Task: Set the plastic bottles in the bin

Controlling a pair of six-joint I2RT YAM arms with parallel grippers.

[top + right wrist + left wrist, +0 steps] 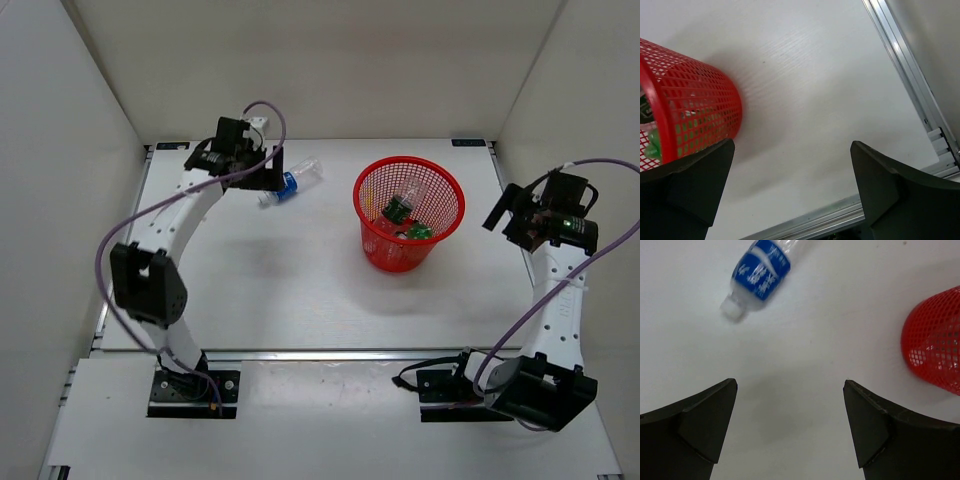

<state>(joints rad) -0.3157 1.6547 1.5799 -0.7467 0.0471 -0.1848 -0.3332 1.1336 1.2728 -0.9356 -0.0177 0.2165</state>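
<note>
A clear bottle with a blue label [291,183] lies on its side on the table at the back left, left of the bin. My left gripper [267,172] is open and empty just beside it. In the left wrist view the bottle [760,272] lies ahead of the open left gripper [790,392], cap toward the camera. The red mesh bin [372,190] stands upright mid-table. It holds a clear bottle with a dark label [400,206] and a green bottle [418,232]. My right gripper [503,208] is open and empty, right of the bin [695,112].
The bin's side [935,345] shows at the right edge of the left wrist view. An aluminium table rail [910,70] runs along the right edge near my right gripper [790,150]. White walls enclose the table at the back and sides.
</note>
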